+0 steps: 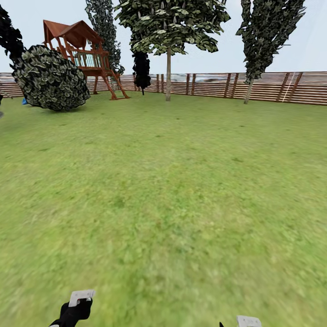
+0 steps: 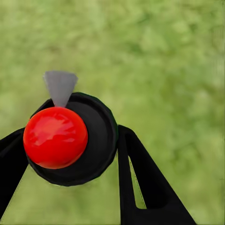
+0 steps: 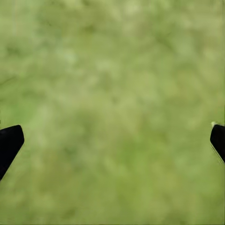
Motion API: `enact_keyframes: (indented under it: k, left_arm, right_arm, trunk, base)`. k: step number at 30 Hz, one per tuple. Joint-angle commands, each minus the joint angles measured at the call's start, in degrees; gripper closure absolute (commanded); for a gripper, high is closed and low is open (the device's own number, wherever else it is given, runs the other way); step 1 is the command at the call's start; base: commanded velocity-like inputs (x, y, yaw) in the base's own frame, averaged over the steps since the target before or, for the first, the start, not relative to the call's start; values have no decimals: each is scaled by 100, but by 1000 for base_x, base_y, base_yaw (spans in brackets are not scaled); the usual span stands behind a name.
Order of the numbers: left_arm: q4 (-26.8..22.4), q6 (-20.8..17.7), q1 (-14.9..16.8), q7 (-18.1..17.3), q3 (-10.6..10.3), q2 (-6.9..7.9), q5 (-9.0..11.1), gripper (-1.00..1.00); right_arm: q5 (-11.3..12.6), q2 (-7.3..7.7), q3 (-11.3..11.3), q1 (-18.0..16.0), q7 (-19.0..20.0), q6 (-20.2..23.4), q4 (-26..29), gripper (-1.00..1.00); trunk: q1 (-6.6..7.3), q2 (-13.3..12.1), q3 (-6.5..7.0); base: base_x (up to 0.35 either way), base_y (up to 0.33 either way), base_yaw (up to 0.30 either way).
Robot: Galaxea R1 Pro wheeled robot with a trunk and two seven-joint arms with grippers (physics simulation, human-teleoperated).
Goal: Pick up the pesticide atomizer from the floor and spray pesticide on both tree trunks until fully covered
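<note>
The pesticide atomizer [image 2: 96, 136], a round black body with a red ball top and a grey nozzle, sits between the black fingers of my left gripper [image 2: 70, 176], which is shut on it over grass. My right gripper [image 3: 112, 140] is open, its fingertips wide apart above bare lawn. In the head view my left arm [image 1: 72, 313] and right arm [image 1: 247, 321] show at the near edge. Far ahead by the fence stand two trees, one with a straight pale tree trunk [image 1: 168, 75] and one further right with a thinner trunk [image 1: 248, 92].
A brown slat fence [image 1: 272, 86] closes the far side of the garden. A red wooden play tower [image 1: 86, 52] and a big round bush [image 1: 50, 77] stand at the far left, and a black-leaved tree [image 1: 141, 68] beside the pale trunk. Open lawn [image 1: 163, 190] lies between.
</note>
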State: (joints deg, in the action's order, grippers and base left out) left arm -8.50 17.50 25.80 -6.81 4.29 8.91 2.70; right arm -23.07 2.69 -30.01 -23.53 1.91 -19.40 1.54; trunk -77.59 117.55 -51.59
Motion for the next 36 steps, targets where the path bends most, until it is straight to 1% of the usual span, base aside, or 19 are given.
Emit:
enact_keyframes:
  k: [1,26,36]
  left_arm:
    - [6,9,4,-58,45,0,29,100]
    - [8,6,4,-66,39,-29,20,100]
    - [-4,5,-3,-58,45,20,24,100]
  right_arm:
    - [-31,2,-48,-3,20,-18,-6,-100]
    - [-31,2,-49,-3,20,-19,-8,-100]
    - [-31,4,-49,-3,20,-18,-8,-100]
  trunk:
    - [-3,2,-5]
    - [-3,2,-5]
    - [-3,2,-5]
  base:
    - [338,0,0]
    - [338,0,0]
    - [338,0,0]
